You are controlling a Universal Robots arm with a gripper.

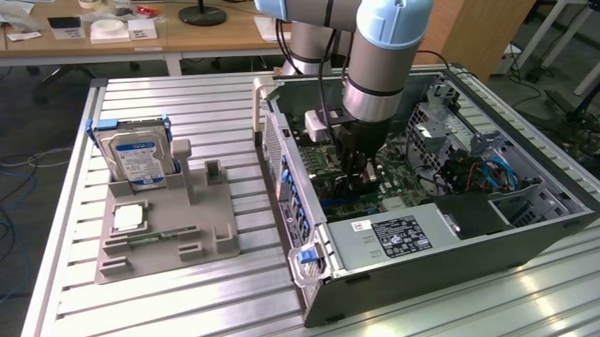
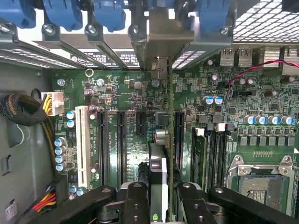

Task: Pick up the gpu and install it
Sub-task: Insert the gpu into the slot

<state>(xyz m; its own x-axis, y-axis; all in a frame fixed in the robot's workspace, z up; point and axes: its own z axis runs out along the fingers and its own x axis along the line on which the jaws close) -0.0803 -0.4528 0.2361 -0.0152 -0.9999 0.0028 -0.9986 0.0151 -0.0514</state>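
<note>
The gpu (image 2: pixel 158 182) stands on edge between the two fingers of the pincer (image 2: pixel 159 205), which is closed on the card and holds it edge-down over the motherboard (image 2: pixel 117 88). In the wrist view the card's metal bracket (image 2: pixel 161 42) reaches up toward the rear slot openings of the case, between the blue latches (image 2: pixel 107 14); the board edge appears to sit over one of the long black slots (image 2: pixel 178 140), though whether it has entered the slot cannot be told. The card is presumably kept upright so that its edge meets the slot squarely and its bracket lines up with the rear opening.

The exterior view gives the wider setting. The arm (image 1: pixel 384 63) reaches down into the open case (image 1: pixel 525 232), which lies on its side on the ribbed counter (image 1: pixel 187 105), and the pincer (image 1: pixel 361 186) is deep inside, near the power supply (image 1: pixel 398 239). To that view's left, well apart from the case, a grey holder (image 1: pixel 168 232) carries an upright hard drive (image 1: pixel 136 158) and a memory stick (image 1: pixel 154 237) lying flat. The card itself is mostly hidden there by the arm; the wrist view supplies slot alignment, empty processor socket (image 2: pixel 261 182) and cabling (image 2: pixel 18 109).
</note>
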